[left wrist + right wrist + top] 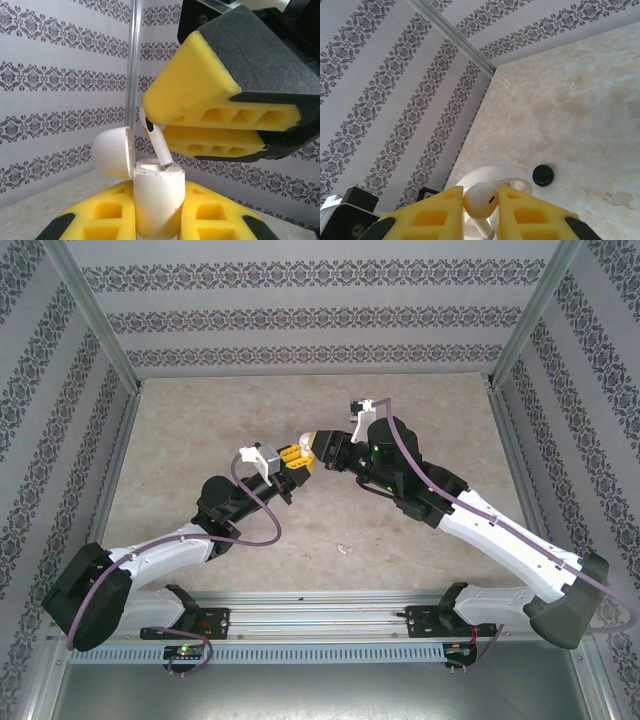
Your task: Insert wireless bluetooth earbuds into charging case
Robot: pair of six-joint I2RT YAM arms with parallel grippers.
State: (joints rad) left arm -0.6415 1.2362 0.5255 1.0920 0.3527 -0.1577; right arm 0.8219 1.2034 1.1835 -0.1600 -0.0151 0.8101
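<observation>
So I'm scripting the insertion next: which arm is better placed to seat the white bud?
Right: right claw pinches the white earbud, stem tip at the open case, which the left claw holds.

The top camera sits above and behind me, looking down and forward over the whole table [200, 440] from well back. My left wrist camera looks almost level along my left end effector [159, 202] toward the patterned wall [50, 75], very near its fingers. My right wrist camera peers down past my right end effector [481, 207] at the table, equally close. All three share the spot where my end effectors meet. Both wrist views catch the white earbud [159, 145] and white case [156, 192].
</observation>
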